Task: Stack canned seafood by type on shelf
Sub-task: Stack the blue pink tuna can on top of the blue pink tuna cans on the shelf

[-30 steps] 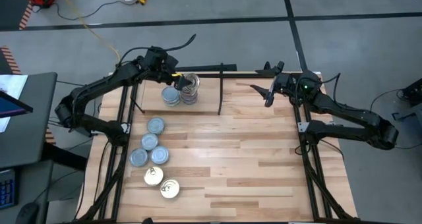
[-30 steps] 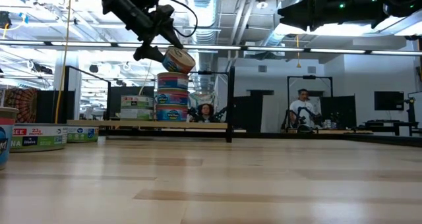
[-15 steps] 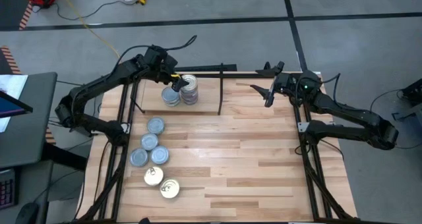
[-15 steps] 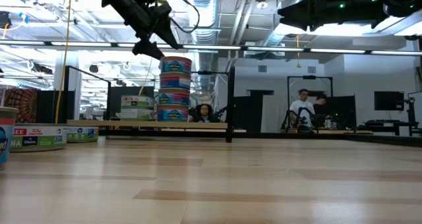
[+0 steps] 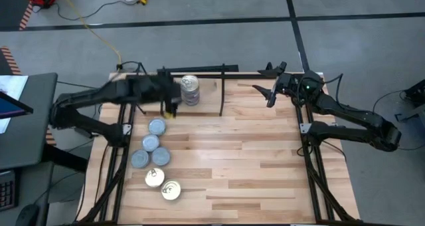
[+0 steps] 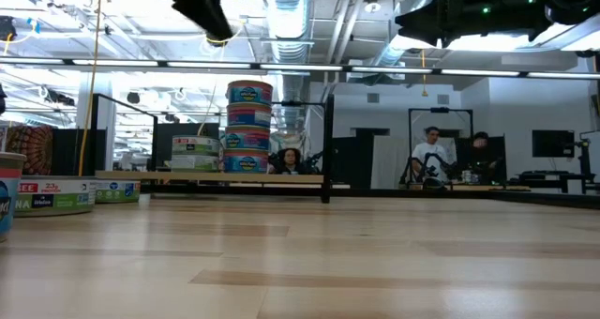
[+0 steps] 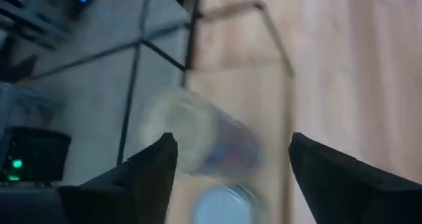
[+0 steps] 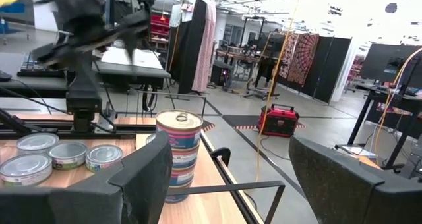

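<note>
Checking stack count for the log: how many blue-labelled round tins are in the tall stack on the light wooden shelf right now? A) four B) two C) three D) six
A: the low view shows four blue-labelled round tins stacked one on another on the light wooden shelf, next to a shorter two-tin green-labelled stack. The left gripper is open and off the stack.

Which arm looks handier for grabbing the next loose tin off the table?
The left, probably. Its open end effector hangs just beside the loose tins, which all lie on that side. The right end effector waits open at the far right corner, well away from them.
</note>
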`<state>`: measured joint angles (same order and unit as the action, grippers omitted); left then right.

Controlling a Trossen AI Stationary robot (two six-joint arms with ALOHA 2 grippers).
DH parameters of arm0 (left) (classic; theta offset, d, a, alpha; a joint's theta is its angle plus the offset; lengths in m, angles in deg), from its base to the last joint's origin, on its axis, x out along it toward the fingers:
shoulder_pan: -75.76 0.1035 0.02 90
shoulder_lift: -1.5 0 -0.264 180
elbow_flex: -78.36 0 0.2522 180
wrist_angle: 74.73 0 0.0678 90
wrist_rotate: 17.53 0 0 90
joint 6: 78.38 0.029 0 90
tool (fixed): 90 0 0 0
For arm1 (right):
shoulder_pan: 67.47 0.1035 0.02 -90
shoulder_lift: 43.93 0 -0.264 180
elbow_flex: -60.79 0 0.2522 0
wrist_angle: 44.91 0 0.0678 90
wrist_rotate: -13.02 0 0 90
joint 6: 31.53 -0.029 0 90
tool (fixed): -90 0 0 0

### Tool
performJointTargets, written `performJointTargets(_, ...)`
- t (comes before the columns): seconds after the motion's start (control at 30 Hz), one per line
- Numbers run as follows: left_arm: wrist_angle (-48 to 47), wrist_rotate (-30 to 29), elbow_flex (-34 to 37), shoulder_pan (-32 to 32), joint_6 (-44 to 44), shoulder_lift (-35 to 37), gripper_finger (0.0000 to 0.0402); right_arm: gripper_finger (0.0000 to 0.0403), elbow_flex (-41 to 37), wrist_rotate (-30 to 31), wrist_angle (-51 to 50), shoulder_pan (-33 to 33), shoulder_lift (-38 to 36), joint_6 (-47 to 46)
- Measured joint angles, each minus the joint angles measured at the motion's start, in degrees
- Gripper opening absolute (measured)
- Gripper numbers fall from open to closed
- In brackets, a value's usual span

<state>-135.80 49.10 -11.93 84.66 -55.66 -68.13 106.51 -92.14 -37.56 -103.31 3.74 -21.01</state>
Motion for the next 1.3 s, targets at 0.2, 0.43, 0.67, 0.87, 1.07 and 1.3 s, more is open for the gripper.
performJointTargets(0.2,-15.7,-1.9,0.0,-15.1,-16.9,-5.5,0.0274,0.0331,0.0,0.0,-0.3,0.0,0.0,-0.7)
performJointTargets(0.43,-25.5,-0.4,0.1,-29.0,-40.5,-13.4,0.0274,0.0331,0.0,0.0,-1.4,0.8,0.0,-3.3)
performJointTargets(0.67,-17.0,8.9,0.1,-38.2,-50.0,-20.8,0.0274,0.0331,0.0,0.0,-0.2,4.9,0.0,-7.4)
performJointTargets(0.87,-6.9,13.1,0.1,-41.4,-51.4,-28.1,0.0274,0.0331,0.0,0.1,3.1,10.9,1.0,-10.5)
performJointTargets(1.07,-6.1,13.6,0.1,-43.1,-53.0,-31.8,0.0263,0.033,0.0,0.1,4.8,16.3,3.3,-10.8)
performJointTargets(1.3,-6.2,12.4,0.1,-44.2,-55.8,-31.8,0.0231,0.0331,0.0,3.1,7.6,20.1,6.0,-11.7)
